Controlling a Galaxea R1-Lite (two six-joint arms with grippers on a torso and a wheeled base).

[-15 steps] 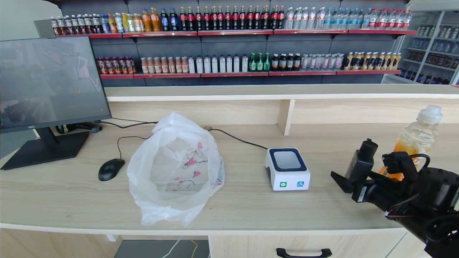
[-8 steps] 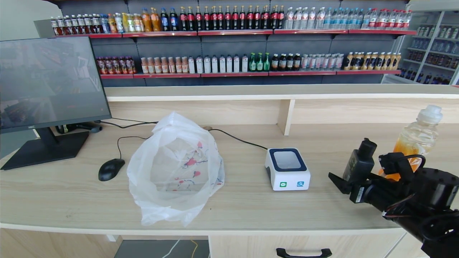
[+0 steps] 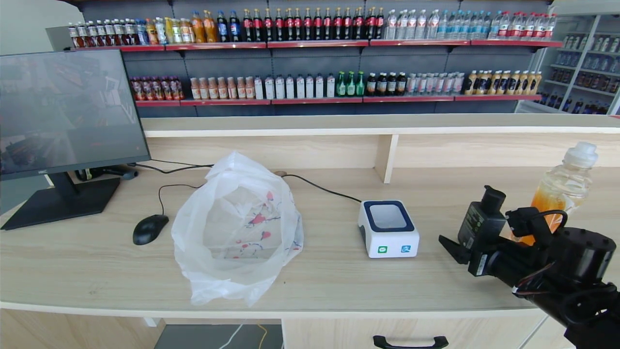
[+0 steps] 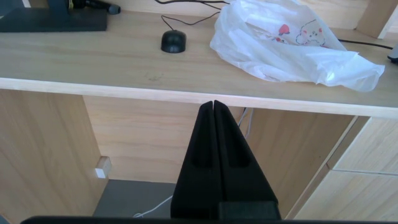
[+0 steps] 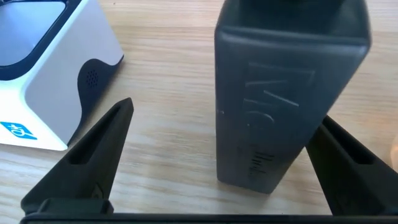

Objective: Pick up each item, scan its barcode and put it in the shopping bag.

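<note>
A small dark square bottle [image 3: 478, 217] stands on the counter right of the white barcode scanner [image 3: 387, 229]. My right gripper [image 3: 477, 230] is open around it. In the right wrist view the dark bottle [image 5: 287, 106] sits between the spread fingers [image 5: 84, 163] of the right gripper [image 5: 227, 115], with a gap on the left side only, and the scanner [image 5: 43, 74] is close by. The white shopping bag [image 3: 237, 228] lies open at mid-counter. My left gripper [image 4: 213, 112] is shut and empty, in front of the counter's front edge, with the bag [image 4: 286, 40] beyond it.
A clear bottle of orange drink [image 3: 564, 186] stands just behind my right arm. A monitor [image 3: 68, 116] and a black mouse [image 3: 150, 229] are on the left. A cable [image 3: 319, 189] runs to the scanner. A raised shelf [image 3: 387, 126] backs the counter.
My right gripper has edged left toward the scanner, and the dark bottle between its fingers sits slightly further left too. Bag, scanner and orange bottle have not moved.
</note>
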